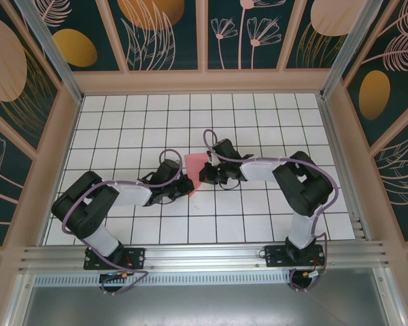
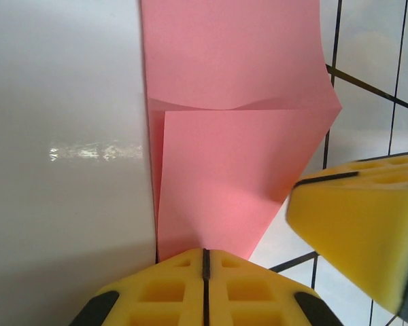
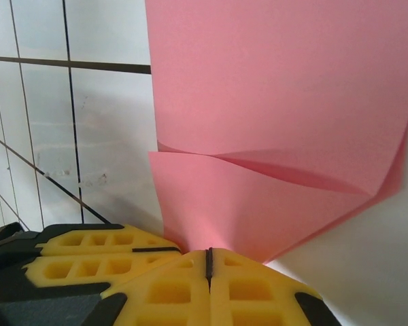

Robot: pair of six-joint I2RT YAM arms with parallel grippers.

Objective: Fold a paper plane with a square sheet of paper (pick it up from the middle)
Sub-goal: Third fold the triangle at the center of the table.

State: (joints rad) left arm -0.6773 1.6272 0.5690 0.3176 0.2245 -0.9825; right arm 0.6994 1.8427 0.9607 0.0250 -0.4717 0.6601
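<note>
Top external view: at the left, the left arm (image 1: 115, 197) is seen bent over the white gridded table (image 1: 122, 129), reaching inward toward the middle. The left hand (image 1: 181, 186) is clenched on the lower left edge of the square sheet of paper (image 1: 196, 165). The pink sheet is held between the two hands near the middle of the table. It is seen partly folded, narrower than a full square. Just to its right, the right hand (image 1: 207, 175) is clenched on the sheet's right side. The right arm (image 1: 296, 180) is bent back from there toward its base at the near right edge.

From the left wrist view, the left hand's yellow pads (image 2: 163, 288) are seen pressed together, with the edge of the sheet (image 2: 238, 176) pinched at their seam. A crease (image 2: 245, 106) is seen running across the paper, with one layer lying over the other. At the right, a pad of the right hand (image 2: 360, 231) is seen at the sheet's right edge.

From the right wrist view, a pad of the left hand (image 3: 98, 255) is seen at the lower left. Beside it the right hand's own pads (image 3: 258, 292) are shut on the lower edge of the sheet (image 3: 272, 88). A curved fold is seen across the paper, and its right corner is bent.
</note>
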